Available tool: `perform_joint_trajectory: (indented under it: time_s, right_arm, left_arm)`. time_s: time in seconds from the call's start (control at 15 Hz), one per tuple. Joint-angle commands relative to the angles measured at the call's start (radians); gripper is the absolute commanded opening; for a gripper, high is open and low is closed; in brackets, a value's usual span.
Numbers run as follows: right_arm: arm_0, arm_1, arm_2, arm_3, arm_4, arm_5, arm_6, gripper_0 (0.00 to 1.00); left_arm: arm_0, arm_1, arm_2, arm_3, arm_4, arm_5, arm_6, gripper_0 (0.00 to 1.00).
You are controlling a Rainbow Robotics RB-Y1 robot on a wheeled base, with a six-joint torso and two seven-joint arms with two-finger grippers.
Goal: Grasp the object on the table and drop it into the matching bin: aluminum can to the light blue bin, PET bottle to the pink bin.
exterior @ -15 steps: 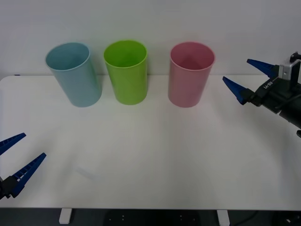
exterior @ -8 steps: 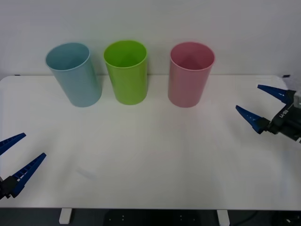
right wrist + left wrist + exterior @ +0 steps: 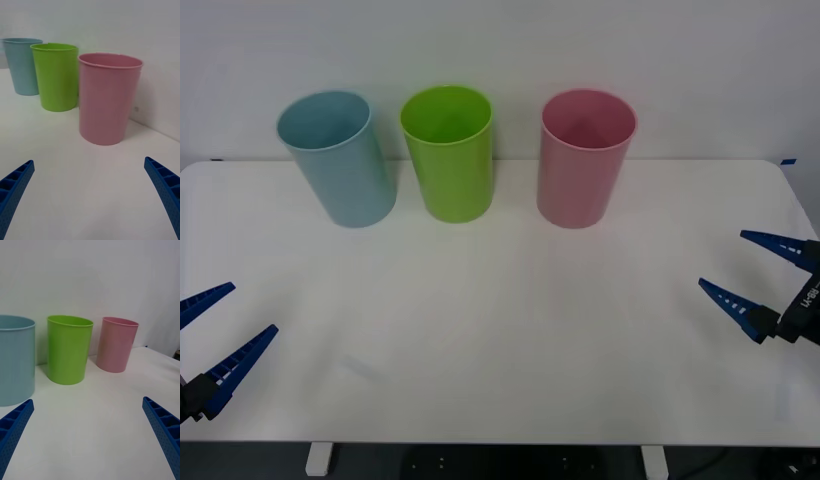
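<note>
Front view: the left pincer (image 3: 215,345) is waiting wide open and empty at 8 o'clock, and the right pincer (image 3: 765,280) is hanging just as open and empty at 4 o'clock, both well above the white worktop (image 3: 510,330). Farther back, the light blue bin (image 3: 340,165), a green bin (image 3: 448,155) and the pink bin (image 3: 583,160) are standing upright in a row from 11 to 1 o'clock, mouths up for a drop. No bottle is lying on the worktop; it is probably inside the pink bin already, though I cannot tell.

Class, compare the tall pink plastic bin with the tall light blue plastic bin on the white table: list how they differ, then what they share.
Colour: the tall pink plastic bin is pink, the tall light blue plastic bin pale blue.
Position: the pink bin stands at the right end of the row, the light blue bin at the left end, a green plastic bin between them.
Shared: both stand upright on the white table, with open round rims and sides tapering toward the base.
</note>
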State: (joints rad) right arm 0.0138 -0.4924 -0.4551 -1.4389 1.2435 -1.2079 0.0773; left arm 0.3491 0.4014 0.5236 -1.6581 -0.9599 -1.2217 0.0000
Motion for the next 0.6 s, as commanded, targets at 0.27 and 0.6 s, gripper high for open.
perform_joint_trajectory:
  time_s: [0.27,0.6]
  right_arm:
    - [0.072,0.0,0.007,0.0,-0.072,-0.033,-0.001,1.0]
    - [0.098,0.0,0.019,0.0,-0.088,-0.033,0.004,1.0]
  left_arm:
    - [0.0,0.0,0.0,0.0,0.0,0.0,0.0,1.0]
    - [0.0,0.0,0.0,0.0,0.0,0.0,0.0,1.0]
